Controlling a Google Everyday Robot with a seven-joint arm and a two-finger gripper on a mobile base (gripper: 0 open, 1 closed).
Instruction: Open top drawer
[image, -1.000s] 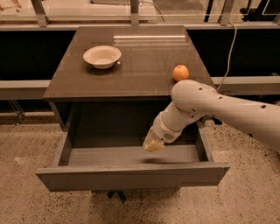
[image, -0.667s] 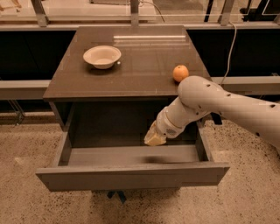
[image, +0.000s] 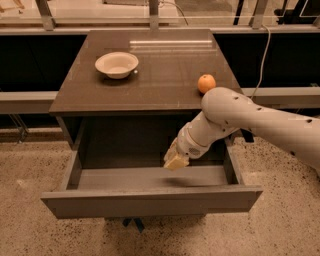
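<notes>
Speckled floor, dark cabinet top; beneath it top drawer pulled well out, front panel nearest camera, same as a second ago; gripper inside drawer, above right half of its floor, barely shifted since then; cannot tell how far open; nothing seen in its hold; white bowl and orange on top, well apart; arm crossing over drawer's right wall.

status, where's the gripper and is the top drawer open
Gripper inside the top drawer, over its floor. Drawer pulled well out. Bowl and orange on the tabletop, not in the way.
</notes>
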